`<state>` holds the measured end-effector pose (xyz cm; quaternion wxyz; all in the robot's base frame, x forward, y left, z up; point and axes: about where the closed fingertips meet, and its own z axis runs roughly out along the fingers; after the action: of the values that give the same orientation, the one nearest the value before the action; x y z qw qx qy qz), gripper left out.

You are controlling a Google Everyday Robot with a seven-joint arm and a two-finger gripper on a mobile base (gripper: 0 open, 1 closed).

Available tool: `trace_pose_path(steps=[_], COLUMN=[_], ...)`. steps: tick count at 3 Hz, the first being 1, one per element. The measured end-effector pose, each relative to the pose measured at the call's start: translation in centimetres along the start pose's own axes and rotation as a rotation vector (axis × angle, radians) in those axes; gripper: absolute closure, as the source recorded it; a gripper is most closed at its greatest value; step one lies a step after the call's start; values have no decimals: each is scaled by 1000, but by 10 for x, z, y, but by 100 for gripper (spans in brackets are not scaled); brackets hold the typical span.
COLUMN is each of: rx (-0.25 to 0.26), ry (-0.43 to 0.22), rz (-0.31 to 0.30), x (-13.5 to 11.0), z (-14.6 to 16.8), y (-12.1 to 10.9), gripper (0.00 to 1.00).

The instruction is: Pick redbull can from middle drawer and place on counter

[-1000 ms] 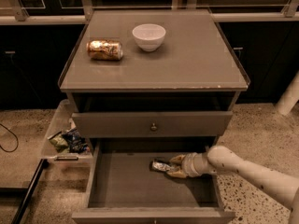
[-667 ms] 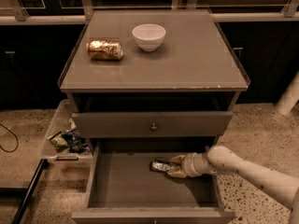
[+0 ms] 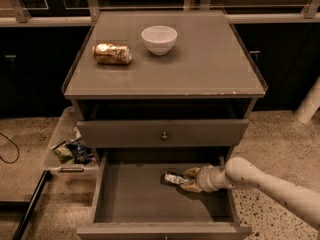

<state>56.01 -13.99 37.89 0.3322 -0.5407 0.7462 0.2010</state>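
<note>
Jaws of the gripper (image 3: 184,179) sit deep in the right half of the open middle drawer (image 3: 135,196), a wide, shallow grey-brown wooden tray with a plain flat bottom. They are closed narrowly around the right end of the slim, shiny dark blue-silver redbull can (image 3: 173,178), one tan finger on its far side and one on its near side. The redbull can lies on its side on the drawer bottom, pointing left.

Comparing with a second ago, I see almost no change. The gripper, the pale arm (image 3: 272,184) reaching in from the right, and the redbull can have all shifted slightly to the right. I judge this to be the grasp settling, with the lift just beginning.

Up above, the large flat grey glassy bench (image 3: 210,69) carries a fat gold-orange can (image 3: 112,54) lying on its side at the far left. A small white bowl (image 3: 159,39) sits just to its right. The right half of the bench is where I would set the can down.

Between drawer and bench, the closed drawer front with a small round knob (image 3: 162,133) overhangs the path, so the lift must come out toward me before rising.
</note>
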Motion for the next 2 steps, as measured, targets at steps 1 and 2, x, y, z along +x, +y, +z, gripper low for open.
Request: trace_pose_path(steps=[1, 2], rx=[-2, 13], ry=[-28, -17], rz=[-29, -79], x=[-21, -53], z=[-31, -74], y=[16, 33], gripper=[100, 100])
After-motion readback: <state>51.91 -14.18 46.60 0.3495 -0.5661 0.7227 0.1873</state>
